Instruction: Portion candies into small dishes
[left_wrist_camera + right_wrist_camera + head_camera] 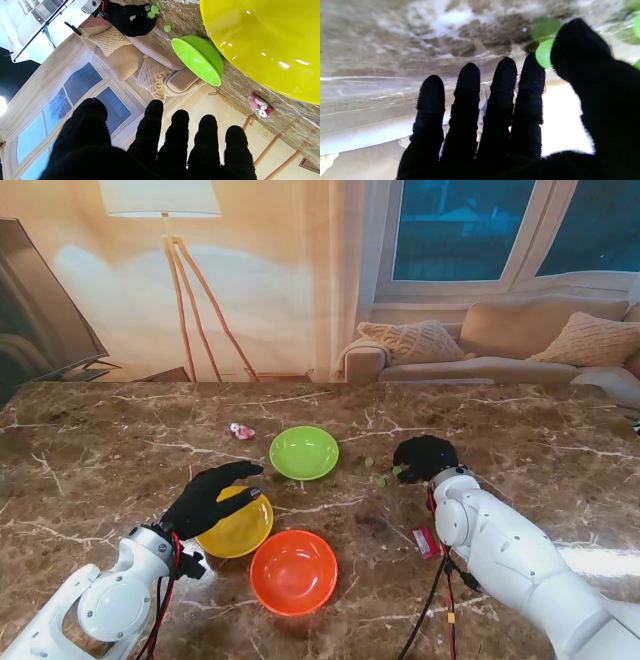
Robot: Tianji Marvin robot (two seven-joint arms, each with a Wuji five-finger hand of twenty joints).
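right hand (520, 120), green candy (543, 53) beside thumb, in both wrist views

Brown marble table (90, 445), veined white. Lime-green dish (304, 452); glossy yellow dish (240, 529); orange dish (293, 571). Small green candies (152, 12), pale and round. Clear packet of sweets (260, 107), pink, white and red inside. Black knit gloves on the left hand (212, 495) and the right hand (424, 457); white arm shells behind. Red tag (425, 541) beside the right arm.
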